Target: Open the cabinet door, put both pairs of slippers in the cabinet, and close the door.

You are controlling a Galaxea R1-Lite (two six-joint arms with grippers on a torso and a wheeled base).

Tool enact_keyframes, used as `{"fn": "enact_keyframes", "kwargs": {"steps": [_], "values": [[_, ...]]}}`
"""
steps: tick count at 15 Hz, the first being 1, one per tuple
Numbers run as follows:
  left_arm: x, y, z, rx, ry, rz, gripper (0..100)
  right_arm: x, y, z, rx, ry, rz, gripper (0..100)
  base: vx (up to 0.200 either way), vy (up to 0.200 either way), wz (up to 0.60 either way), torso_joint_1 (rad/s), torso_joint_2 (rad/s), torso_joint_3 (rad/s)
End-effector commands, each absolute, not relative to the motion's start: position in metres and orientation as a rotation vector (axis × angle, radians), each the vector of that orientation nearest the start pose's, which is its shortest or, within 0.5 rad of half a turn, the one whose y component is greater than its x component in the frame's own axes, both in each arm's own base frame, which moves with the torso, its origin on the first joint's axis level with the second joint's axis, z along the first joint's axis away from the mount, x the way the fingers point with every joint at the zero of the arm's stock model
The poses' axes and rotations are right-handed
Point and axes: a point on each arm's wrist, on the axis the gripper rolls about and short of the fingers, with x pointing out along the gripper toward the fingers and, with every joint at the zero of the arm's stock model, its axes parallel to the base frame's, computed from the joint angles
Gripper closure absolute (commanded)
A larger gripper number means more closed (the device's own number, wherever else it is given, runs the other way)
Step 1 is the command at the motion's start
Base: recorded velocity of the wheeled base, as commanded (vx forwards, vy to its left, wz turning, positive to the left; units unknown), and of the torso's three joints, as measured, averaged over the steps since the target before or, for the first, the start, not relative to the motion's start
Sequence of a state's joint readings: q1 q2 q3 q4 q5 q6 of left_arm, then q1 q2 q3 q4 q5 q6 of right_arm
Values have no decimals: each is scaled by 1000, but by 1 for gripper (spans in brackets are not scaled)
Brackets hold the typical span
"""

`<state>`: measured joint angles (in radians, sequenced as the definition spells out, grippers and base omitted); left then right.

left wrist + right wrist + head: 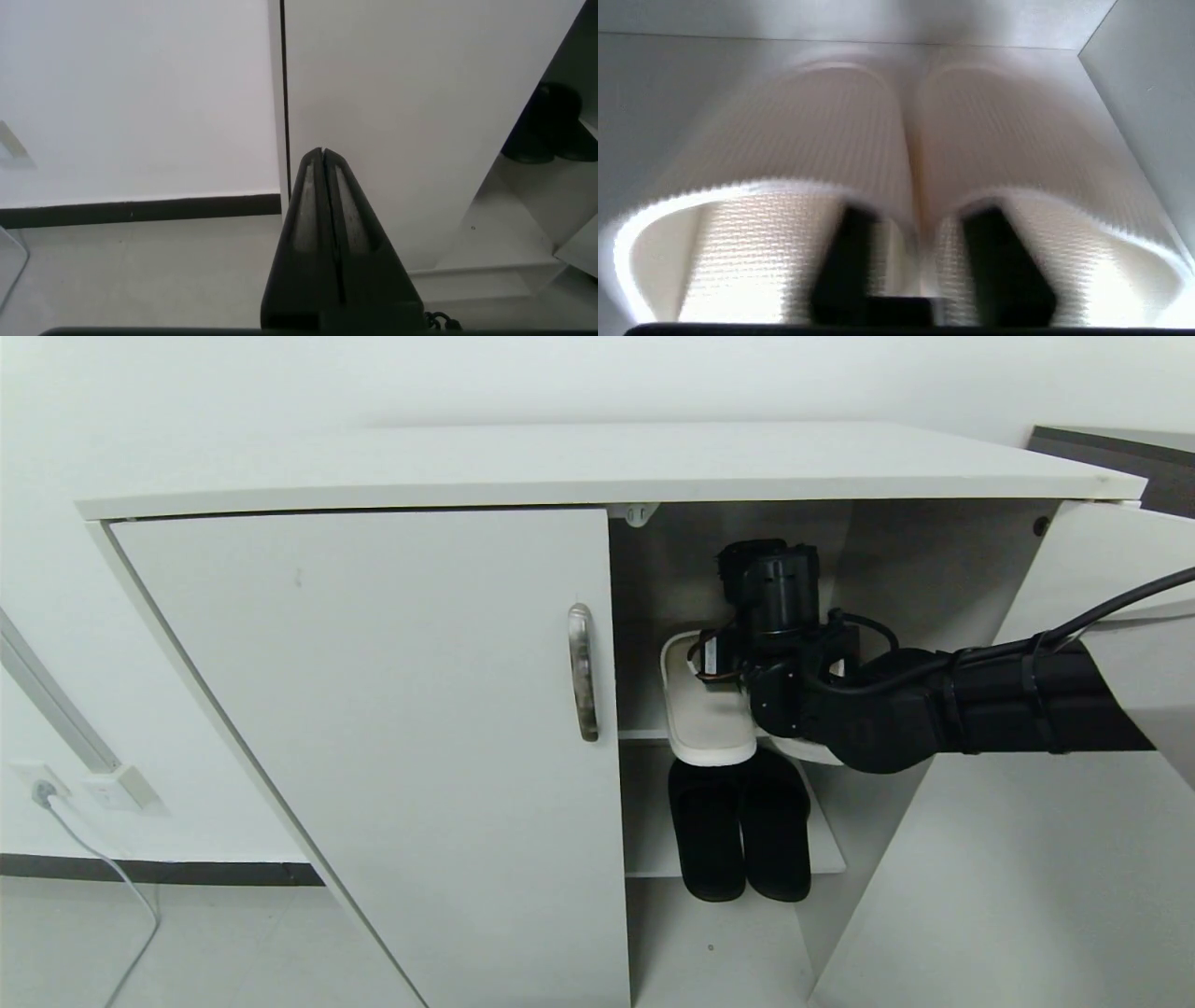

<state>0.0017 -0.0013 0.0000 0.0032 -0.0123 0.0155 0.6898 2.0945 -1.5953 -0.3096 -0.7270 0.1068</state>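
Note:
A white cabinet [597,457] stands with its left door [373,728] closed and its right door [1027,859] swung open. The pair of white slippers [705,719] lies on the upper shelf, heels jutting over the shelf edge. My right gripper [920,215] has one finger inside each white slipper [831,121] and is opening. The pair of black slippers [738,831] rests side by side on the lower shelf, also seen as black slippers [547,121]. My left gripper [322,154] is shut on nothing, low in front of the closed door.
The closed door carries a metal handle [582,672] at its right edge. A wall socket with a cable [42,791] sits low on the left wall. Light floor [709,952] lies before the cabinet, and the open door flanks my right arm.

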Motion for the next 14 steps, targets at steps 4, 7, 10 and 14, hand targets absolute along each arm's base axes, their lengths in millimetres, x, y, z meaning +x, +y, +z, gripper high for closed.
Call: {"fn": "enact_keyframes", "kwargs": {"steps": [4, 7, 10, 14], "values": [[-23, 0, 75, 15, 3, -9, 100, 337, 264, 223, -29, 154, -42, 0, 0, 0, 0, 0, 0, 0], [-23, 0, 75, 15, 3, -8, 100, 299, 263, 234, -37, 158, 13, 0, 0, 0, 0, 0, 0, 0], [-23, 0, 75, 15, 3, -8, 100, 258, 252, 242, -42, 152, 25, 0, 0, 0, 0, 0, 0, 0], [-23, 0, 75, 14, 3, -8, 100, 204, 234, 230, -12, 116, 122, 0, 0, 0, 0, 0, 0, 0]]}}
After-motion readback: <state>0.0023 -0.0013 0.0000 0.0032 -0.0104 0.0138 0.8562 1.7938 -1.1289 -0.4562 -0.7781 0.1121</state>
